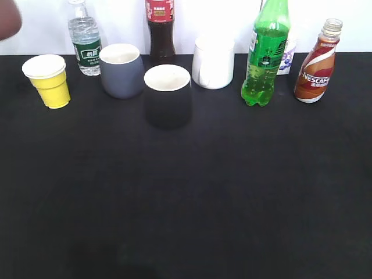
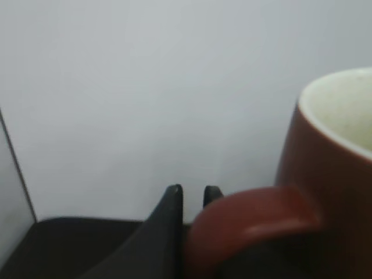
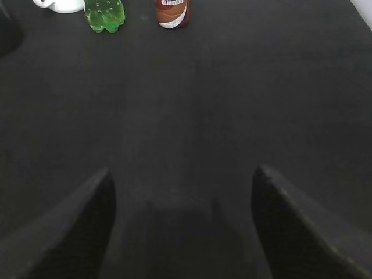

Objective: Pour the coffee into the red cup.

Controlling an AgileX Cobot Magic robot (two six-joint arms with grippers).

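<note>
The red cup [image 2: 331, 174], white inside, fills the right of the left wrist view, seen against the white wall. My left gripper [image 2: 193, 195] is shut around its handle [image 2: 256, 224] and holds it up. A dark red edge of the cup shows at the top left corner of the exterior view [image 1: 7, 20]. The Nescafé coffee bottle [image 1: 317, 64] stands at the back right of the black table, and also shows in the right wrist view [image 3: 172, 13]. My right gripper [image 3: 183, 174] is open and empty, well above bare table, well in front of the bottle.
Along the back stand a yellow cup [image 1: 49, 81], a water bottle [image 1: 85, 40], a grey cup [image 1: 121, 70], a black cup [image 1: 167, 96], a cola bottle [image 1: 160, 29], a white cup [image 1: 213, 63] and a green soda bottle [image 1: 266, 55].
</note>
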